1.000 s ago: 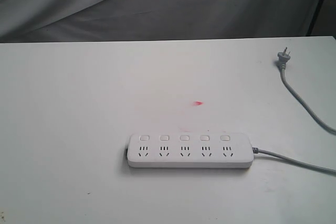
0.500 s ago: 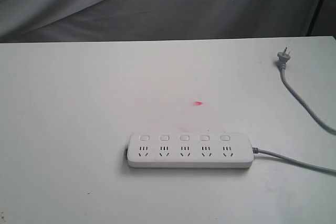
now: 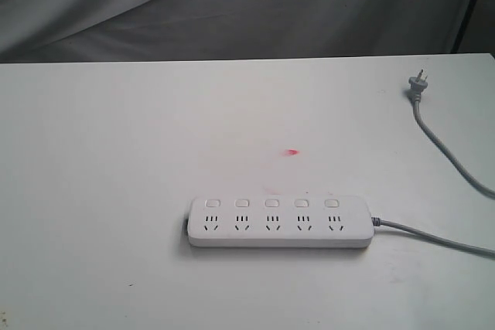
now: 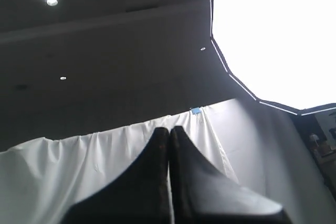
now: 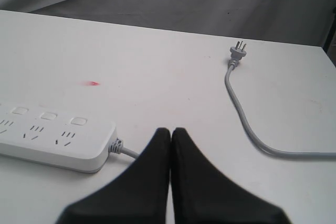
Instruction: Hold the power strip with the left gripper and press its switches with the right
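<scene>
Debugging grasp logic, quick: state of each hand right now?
Left hand: closed, holding nothing.
Right hand: closed, holding nothing, not touching the power strip.

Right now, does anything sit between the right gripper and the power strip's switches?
Nothing visible does. The right gripper, shut, faces the power strip across bare table. Only the grey cord lies near its tips, off the strip's end, not over the switches.

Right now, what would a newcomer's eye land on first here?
The white power strip lies flat and untouched on the table, grey cord trailing right. Its plug lies loose at the table's far right corner. The right gripper, jaws shut, hovers near the strip's cord end.
</scene>
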Robot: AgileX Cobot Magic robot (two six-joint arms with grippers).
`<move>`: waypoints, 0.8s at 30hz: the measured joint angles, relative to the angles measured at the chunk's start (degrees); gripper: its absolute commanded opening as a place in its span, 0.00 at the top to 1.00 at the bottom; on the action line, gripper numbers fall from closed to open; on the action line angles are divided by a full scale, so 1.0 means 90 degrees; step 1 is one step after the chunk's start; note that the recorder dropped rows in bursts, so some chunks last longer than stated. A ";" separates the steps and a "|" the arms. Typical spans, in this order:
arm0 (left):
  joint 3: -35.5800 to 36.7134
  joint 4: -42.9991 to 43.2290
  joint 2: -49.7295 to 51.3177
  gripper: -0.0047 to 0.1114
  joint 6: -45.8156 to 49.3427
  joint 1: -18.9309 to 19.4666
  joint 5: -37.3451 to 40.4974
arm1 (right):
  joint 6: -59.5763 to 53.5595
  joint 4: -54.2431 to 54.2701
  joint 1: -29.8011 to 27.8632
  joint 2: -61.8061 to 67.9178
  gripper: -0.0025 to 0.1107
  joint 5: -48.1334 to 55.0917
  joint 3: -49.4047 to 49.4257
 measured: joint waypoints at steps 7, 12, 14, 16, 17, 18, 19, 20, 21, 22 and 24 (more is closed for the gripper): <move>-0.0014 0.0000 -0.0654 0.96 0.0000 0.0000 0.0000 | 0.0000 0.0000 0.0000 0.0000 0.98 0.0000 0.0000; -0.0014 0.0000 -0.1037 0.96 0.0000 0.0030 -0.0008 | 0.0000 0.0000 0.0000 0.0000 0.98 0.0000 0.0000; -0.0014 0.0000 -0.1150 0.96 0.0000 0.0152 -0.0042 | 0.0000 0.0000 0.0000 0.0000 0.98 0.0000 0.0000; -0.0016 0.0000 -0.1240 0.96 0.0000 0.0363 -0.0058 | 0.0000 0.0000 0.0000 0.0000 0.98 0.0000 0.0000; -0.0016 0.0000 -0.1282 0.96 0.0000 0.0481 -0.0058 | 0.0000 0.0000 0.0000 0.0000 0.98 0.0000 0.0000; -0.0016 0.0000 -0.1335 0.96 0.0000 0.0573 -0.0058 | 0.0000 0.0000 0.0000 0.0000 0.98 0.0000 0.0000; -0.0016 0.0000 -0.1378 0.96 0.0000 0.0675 -0.0058 | 0.0000 0.0000 0.0000 0.0000 0.98 0.0000 0.0000; -0.0016 0.0000 -0.1418 0.96 0.0000 0.0758 -0.0058 | 0.0000 0.0000 0.0000 0.0000 0.98 0.0000 0.0000; -0.0016 0.0000 -0.1449 0.96 0.0000 0.0813 -0.0058 | 0.0000 0.0000 0.0000 0.0000 0.98 0.0000 0.0000; -0.0027 0.0000 -0.1481 0.96 0.0000 0.0855 -0.0058 | 0.0000 0.0000 0.0000 0.0000 0.98 0.0000 0.0000; -0.0027 0.0000 -0.1532 0.96 0.0000 0.0921 -0.0058 | 0.0000 0.0000 0.0000 0.0000 0.98 0.0000 0.0000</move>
